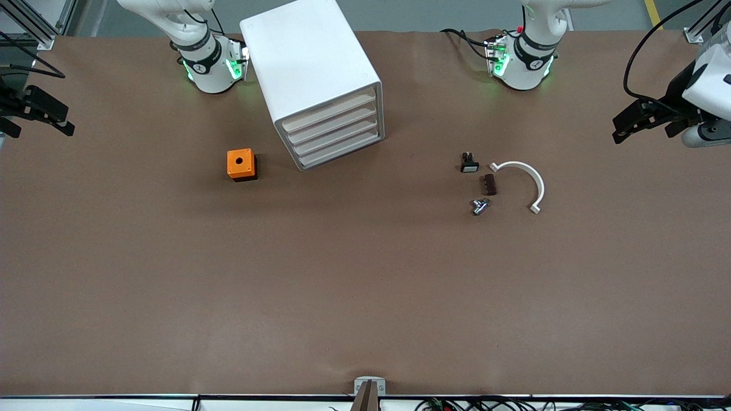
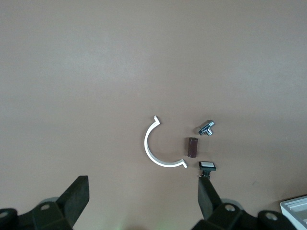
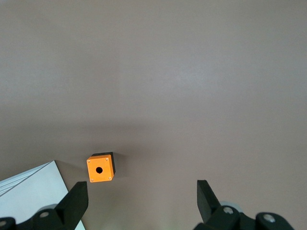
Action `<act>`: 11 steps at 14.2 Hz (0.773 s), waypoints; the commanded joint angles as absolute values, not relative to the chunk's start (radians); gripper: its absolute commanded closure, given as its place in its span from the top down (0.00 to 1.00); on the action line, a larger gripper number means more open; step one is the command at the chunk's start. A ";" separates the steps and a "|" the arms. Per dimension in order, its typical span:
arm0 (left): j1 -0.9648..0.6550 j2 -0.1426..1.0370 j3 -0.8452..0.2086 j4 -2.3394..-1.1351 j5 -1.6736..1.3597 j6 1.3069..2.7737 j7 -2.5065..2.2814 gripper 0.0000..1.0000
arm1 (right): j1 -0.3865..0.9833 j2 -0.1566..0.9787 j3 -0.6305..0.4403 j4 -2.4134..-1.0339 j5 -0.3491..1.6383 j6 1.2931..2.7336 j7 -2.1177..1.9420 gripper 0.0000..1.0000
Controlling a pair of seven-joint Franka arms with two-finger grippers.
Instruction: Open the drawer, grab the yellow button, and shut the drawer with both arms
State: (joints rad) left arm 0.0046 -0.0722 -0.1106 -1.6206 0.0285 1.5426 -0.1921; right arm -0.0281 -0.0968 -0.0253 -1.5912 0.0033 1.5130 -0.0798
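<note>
While nothing has been touched yet, here is how your scene is laid out and why.

Cabinet: the white cabinet (image 1: 317, 74) stands on the worktop (image 1: 365, 285) between the two arm bases, turned at an angle so its four drawer fronts face the front camera and slightly toward the left arm's end.

Drawer: the top drawer (image 1: 330, 115) sits flush and closed, so your first job is to pull it out.

Button: you cannot see it anywhere; judging from the task, it lies inside the closed drawer.

Left gripper: the left gripper (image 1: 639, 121) hangs high over the worktop at its own end, fingers (image 2: 76, 197) spread apart and holding nothing; it waits clear so both arms have free approach.

Right gripper: the right gripper (image 1: 43, 109) hangs high over its end of the worktop, fingers (image 3: 76, 202) spread apart and empty.

Decoys: the orange box (image 1: 241, 164) with a hole sits beside the cabinet, toward the right arm's end. Leave it alone.

Loose parts: a black part with white face (image 1: 469, 164), a brown block (image 1: 489, 184), a metal fitting (image 1: 480, 206) and a white curved clip (image 1: 523, 181) cluster toward the left arm's end, well apart from the cabinet.

Likely plan: one arm steadies or pulls while the other reaches in.
</note>
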 commanded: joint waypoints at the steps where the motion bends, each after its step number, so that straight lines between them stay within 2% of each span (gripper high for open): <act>1: 0.014 -0.057 -0.118 -1.586 0.040 1.519 -0.167 1.00 | -0.031 -0.123 -0.021 -1.617 -0.005 1.522 -0.091 1.00; 4: 0.017 -0.057 -0.117 -1.585 0.046 1.517 -0.170 1.00 | -0.031 -0.123 -0.021 -1.617 -0.003 1.522 -0.091 1.00; 9: 0.000 0.037 -0.121 -1.585 0.025 1.526 -0.204 1.00 | -0.031 -0.124 -0.021 -1.621 -0.002 1.522 -0.091 1.00; 11: -0.041 0.087 -0.141 -1.583 -0.001 1.535 -0.353 1.00 | -0.031 -0.124 -0.021 -1.621 0.000 1.522 -0.091 1.00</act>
